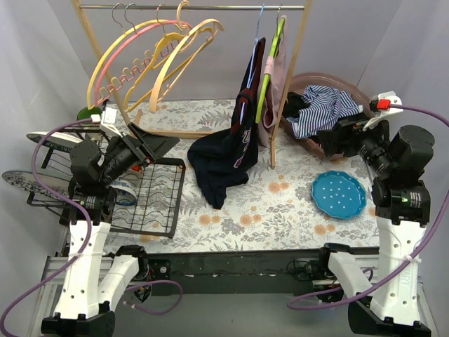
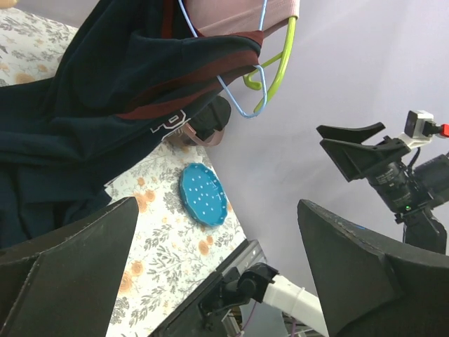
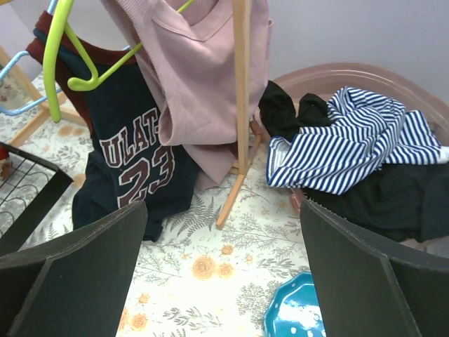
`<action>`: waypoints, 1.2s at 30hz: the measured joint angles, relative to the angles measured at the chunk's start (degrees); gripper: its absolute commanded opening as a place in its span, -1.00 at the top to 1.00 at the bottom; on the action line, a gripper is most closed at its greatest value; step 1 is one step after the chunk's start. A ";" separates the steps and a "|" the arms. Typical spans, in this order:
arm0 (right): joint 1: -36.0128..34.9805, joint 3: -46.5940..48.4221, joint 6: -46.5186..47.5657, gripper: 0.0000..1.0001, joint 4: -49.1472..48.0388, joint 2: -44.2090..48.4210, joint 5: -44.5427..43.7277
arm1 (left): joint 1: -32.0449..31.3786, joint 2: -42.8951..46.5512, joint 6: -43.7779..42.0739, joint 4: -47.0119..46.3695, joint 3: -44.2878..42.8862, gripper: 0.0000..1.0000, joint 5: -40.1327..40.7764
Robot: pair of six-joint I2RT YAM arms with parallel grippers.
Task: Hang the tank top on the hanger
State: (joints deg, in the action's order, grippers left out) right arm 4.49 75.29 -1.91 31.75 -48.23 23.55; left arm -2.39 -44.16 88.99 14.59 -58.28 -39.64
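my left gripper (image 1: 156,144) and right gripper (image 1: 328,138) both gape wide, holding nothing. the tank top (image 1: 224,158) hangs from the rail (image 1: 196,7) at the blue hanger (image 2: 240,114), beside the pink top (image 1: 278,74), hem on the table (image 1: 280,210).

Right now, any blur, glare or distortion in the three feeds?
Top external: even light, no glare, navy tank top sharp. Left wrist: view rolled sideways, left fingers dark and soft, blue plate crisp. Right wrist: right fingers dark too, tank top's 23 legible.
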 measured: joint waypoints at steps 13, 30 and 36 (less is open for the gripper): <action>0.00 -0.37 21.20 0.14 7.06 -1.75 30.77 | -1.14 -0.04 -3.74 -0.61 -0.09 0.42 -4.92; -2.19 -2.12 17.14 0.38 1.40 -0.81 -5.01 | -2.45 2.47 -15.61 12.70 -1.16 1.00 19.10; -1.20 -2.89 8.96 -0.97 -4.02 0.96 -26.99 | -2.45 1.97 -20.79 18.38 -3.87 0.99 26.86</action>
State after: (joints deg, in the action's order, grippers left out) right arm 3.29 72.40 7.05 27.73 -47.27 -3.44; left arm -4.84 -42.19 68.20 32.97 -62.15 -12.78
